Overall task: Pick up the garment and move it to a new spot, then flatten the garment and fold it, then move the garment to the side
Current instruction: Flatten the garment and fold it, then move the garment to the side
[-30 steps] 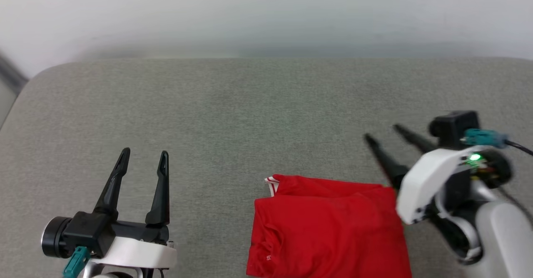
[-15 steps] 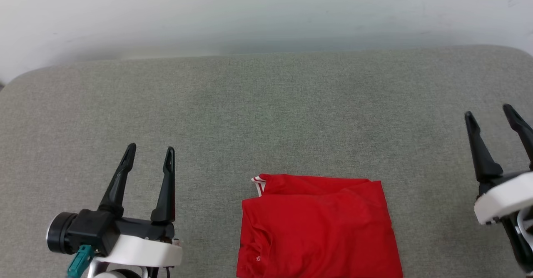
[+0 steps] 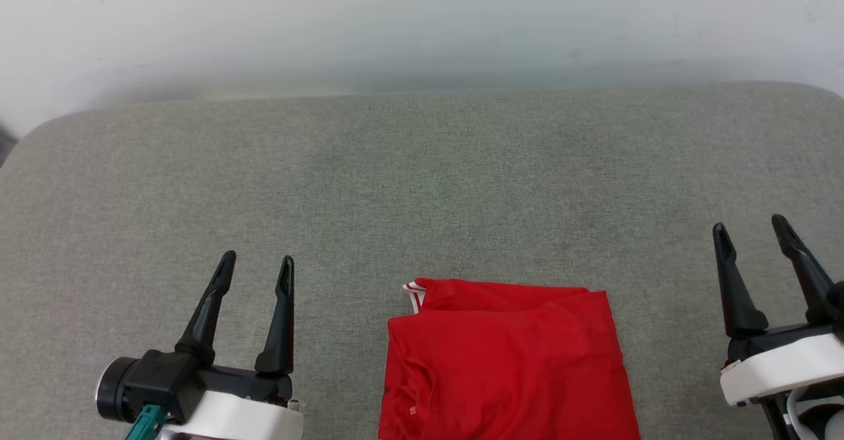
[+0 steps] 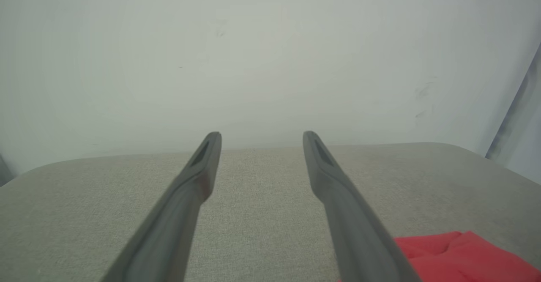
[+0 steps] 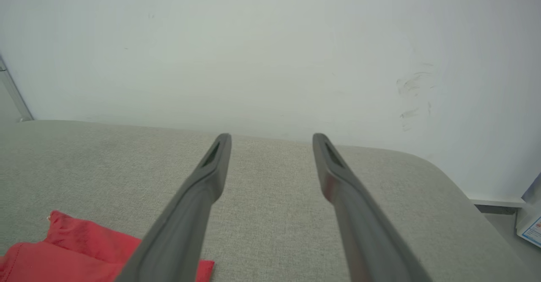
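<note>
The garment (image 3: 504, 367) is a red jersey of soft, slightly creased fabric, folded into a rough rectangle; it lies flat on the near middle of the counter (image 3: 422, 183), its lower part cut off by the bottom edge of the head view; a sliver of red-and-white striped trim (image 3: 413, 289) peeks out at its far left corner. The counter is covered in grey-green woven cloth with a fine grain and has rounded far corners; behind it stands a plain pale wall (image 3: 422, 24).

The left hand (image 3: 257, 260) hovers to the left of the jersey, its two long, dark, tapered fingers spread apart and holding nothing; the right hand (image 3: 750, 225) hovers well to the jersey's right, likewise spread and empty; neither touches the cloth.

The left wrist view shows the left hand (image 4: 260, 135) with a corner of the jersey (image 4: 460, 256) at lower right; the right wrist view shows the right hand (image 5: 271, 136), the jersey (image 5: 63, 252) at lower left, and grey scuff marks (image 5: 412, 91) on the wall.
</note>
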